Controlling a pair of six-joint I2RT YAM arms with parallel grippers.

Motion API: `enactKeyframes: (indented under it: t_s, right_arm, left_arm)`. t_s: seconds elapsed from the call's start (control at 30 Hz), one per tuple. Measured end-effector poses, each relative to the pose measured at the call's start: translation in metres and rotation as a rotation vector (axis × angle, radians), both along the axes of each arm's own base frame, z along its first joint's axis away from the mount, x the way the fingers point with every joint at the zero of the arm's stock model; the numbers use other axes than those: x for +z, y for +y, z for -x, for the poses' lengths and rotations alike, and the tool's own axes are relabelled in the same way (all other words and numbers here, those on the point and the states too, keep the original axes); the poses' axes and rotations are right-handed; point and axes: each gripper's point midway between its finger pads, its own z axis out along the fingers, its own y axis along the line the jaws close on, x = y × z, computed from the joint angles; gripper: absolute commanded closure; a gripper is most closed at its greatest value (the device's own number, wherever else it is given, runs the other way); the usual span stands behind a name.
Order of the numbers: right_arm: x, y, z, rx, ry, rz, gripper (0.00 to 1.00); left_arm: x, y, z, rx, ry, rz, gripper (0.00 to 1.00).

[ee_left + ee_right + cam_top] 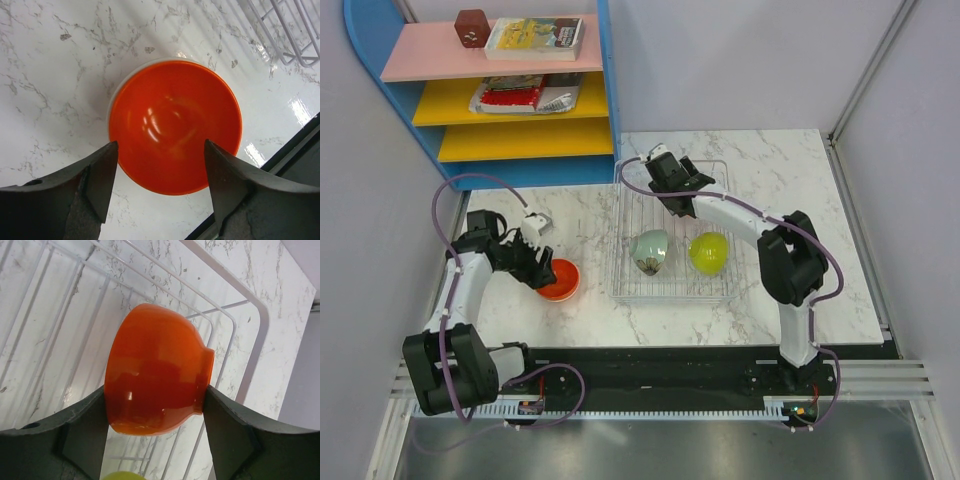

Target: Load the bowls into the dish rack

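Note:
A red-orange bowl stands upright on the marble table left of the dish rack. My left gripper hangs just above that bowl, open, its fingertips on either side of the near rim and holding nothing. My right gripper is over the back of the rack, shut on a second orange bowl that is tipped on its side, rim against one finger and foot against the other. Inside the rack a pale green bowl and a yellow-green bowl stand on edge.
A blue shelf unit with books and a small brown box stands at the back left. The rack's near corner lies right of the left gripper. The table's black front edge runs close by the red-orange bowl.

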Motion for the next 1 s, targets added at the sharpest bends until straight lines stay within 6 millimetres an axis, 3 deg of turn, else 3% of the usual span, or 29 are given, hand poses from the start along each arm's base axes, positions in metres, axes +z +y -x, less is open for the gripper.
enactKeyframes:
  t_s: [0.27,0.43,0.7,0.83,0.87,1.0]
  right_arm:
    - [-0.025,-0.011,-0.016,-0.033,0.008,0.153,1.0]
    - [-0.031,-0.013,-0.021,-0.041,0.009,0.184,1.0]
    - [-0.037,-0.013,-0.027,-0.047,0.006,0.218,1.0]
    - [-0.038,-0.013,-0.031,-0.058,-0.002,0.23,1.0]
    - [-0.039,-0.013,-0.031,-0.058,-0.003,0.23,1.0]
    - [-0.039,-0.013,-0.031,-0.059,-0.001,0.234,1.0]
  left_arm:
    - [-0.015,-0.001,0.013,-0.051,0.083,-0.002,0.47]
    - [-0.015,-0.001,0.016,-0.067,0.091,-0.004,0.61]
    - [-0.014,0.001,0.016,-0.076,0.091,-0.011,0.7]
    - [-0.014,0.002,0.015,-0.08,0.098,-0.014,0.42]
    - [-0.014,0.002,0.015,-0.08,0.101,-0.016,0.24]
    - [-0.009,0.004,0.012,-0.079,0.09,-0.023,0.0]
